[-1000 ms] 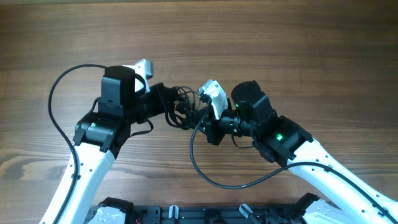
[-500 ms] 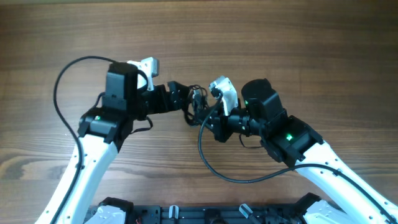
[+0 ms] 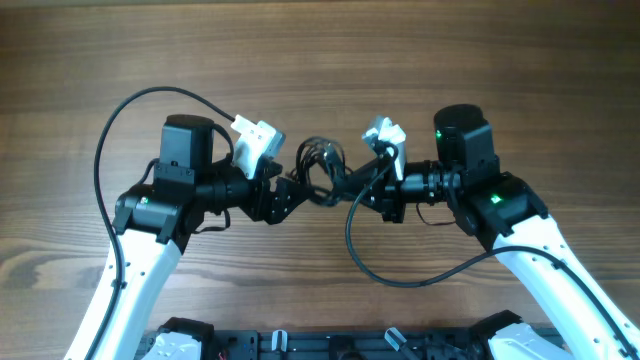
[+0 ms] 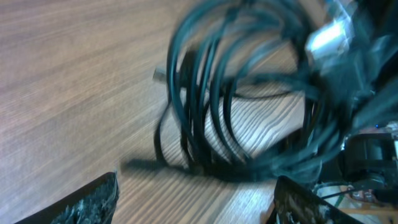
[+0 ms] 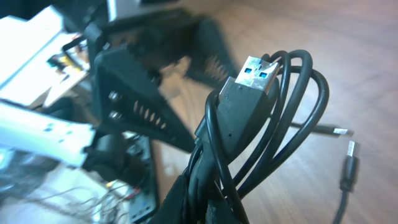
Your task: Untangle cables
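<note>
The left gripper [image 3: 284,196] is seen with its jaws spread wide, and nothing is gripped by its fingers [image 4: 87,202]. Just ahead of it, between the two arms, the cables [image 3: 320,165] are gathered in a looped coil over the wooden table [image 3: 320,50]; the coil is blurred in the left wrist view. Further right, the coil's lower end is clamped by the right gripper [image 3: 376,188], whose fingers are largely hidden by the strands. A USB plug [image 5: 247,78] is seen at the top of the bundle.

White arm links [image 3: 130,290] carry black joint housings [image 3: 185,150], the right one showing a green light [image 3: 492,199]. Thick black arm cables [image 3: 105,140] loop outward. The black left hand [image 3: 292,190] has a triangular finger [image 5: 134,99] bearing screws [image 5: 114,96].
</note>
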Controlling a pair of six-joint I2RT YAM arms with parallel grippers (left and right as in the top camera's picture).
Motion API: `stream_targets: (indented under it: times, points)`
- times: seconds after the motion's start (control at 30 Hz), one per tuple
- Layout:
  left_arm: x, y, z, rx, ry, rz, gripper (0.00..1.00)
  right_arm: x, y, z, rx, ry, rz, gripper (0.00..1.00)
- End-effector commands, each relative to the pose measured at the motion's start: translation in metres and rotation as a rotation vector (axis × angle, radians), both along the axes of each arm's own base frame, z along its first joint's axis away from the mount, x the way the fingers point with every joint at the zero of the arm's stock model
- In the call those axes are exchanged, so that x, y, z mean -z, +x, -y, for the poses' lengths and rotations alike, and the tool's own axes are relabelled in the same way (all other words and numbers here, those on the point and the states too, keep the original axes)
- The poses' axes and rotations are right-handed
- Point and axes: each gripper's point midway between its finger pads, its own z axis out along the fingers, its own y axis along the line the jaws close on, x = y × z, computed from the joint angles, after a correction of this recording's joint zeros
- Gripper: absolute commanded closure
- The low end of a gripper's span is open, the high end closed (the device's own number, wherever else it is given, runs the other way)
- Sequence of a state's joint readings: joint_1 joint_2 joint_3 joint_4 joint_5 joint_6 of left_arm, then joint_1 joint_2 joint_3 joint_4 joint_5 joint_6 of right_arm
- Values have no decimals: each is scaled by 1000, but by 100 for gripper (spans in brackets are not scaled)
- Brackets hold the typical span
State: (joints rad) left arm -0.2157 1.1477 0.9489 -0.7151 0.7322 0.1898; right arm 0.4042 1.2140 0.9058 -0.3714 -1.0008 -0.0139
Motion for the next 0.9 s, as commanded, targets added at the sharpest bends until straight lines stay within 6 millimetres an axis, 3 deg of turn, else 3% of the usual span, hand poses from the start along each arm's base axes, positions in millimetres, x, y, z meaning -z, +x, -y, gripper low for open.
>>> stream_targets:
  times: [0.0, 0.13, 0.2, 0.3, 0.33, 0.37, 0.4, 0.47, 0.5, 0.53, 0.6, 0.67, 0.7, 0.73, 0.77, 0.87]
  points:
    - [-13, 5, 5, 46, -32, 92, 9, -11, -19, -6, -150, 96, -44, 96]
    - [-10, 8, 8, 61, -42, 88, 11, -9, -19, -8, -165, 104, -62, 96]
    - [-7, 5, 14, 95, -79, 48, 19, -11, -22, -8, -184, 120, -67, 96]
    - [6, 9, 15, 94, -73, 1, 54, -11, -23, -8, -182, 118, -74, 96]
    - [10, 12, 16, 93, -71, -8, 75, -9, -21, -8, -170, 109, -73, 95]
    - [12, 15, 16, 93, -71, -4, 89, -5, -17, -7, -144, 88, -84, 94]
    - [10, 18, 17, 93, -74, 11, 96, 2, -11, -6, -91, 50, -105, 89]
    - [8, 33, 12, 19, -65, 28, 96, 31, 19, 6, 142, -104, -181, 33]
    - [18, 48, -5, -124, 0, -11, 96, 37, 29, 11, 220, -138, -192, 7]
    - [28, 61, -24, -270, 58, -48, 96, 39, 39, 14, 281, -154, -192, 0]
    - [37, 75, -50, -483, 114, -99, 96, 40, 45, 8, 314, -185, -129, 0]
    - [37, 72, -46, -466, 102, -112, 96, 47, 56, 5, 401, -246, -69, 0]
    - [37, 71, -45, -461, 99, -118, 96, 51, 64, 1, 470, -278, -43, 6]
    - [37, 70, -44, -452, 93, -122, 96, 54, 71, -7, 513, -291, -6, 18]
    - [35, 68, -40, -427, 79, -122, 96, 57, 75, -17, 526, -301, 32, 21]
    - [35, 66, -37, -413, 68, -129, 96, 77, 93, -31, 599, -351, 104, 23]
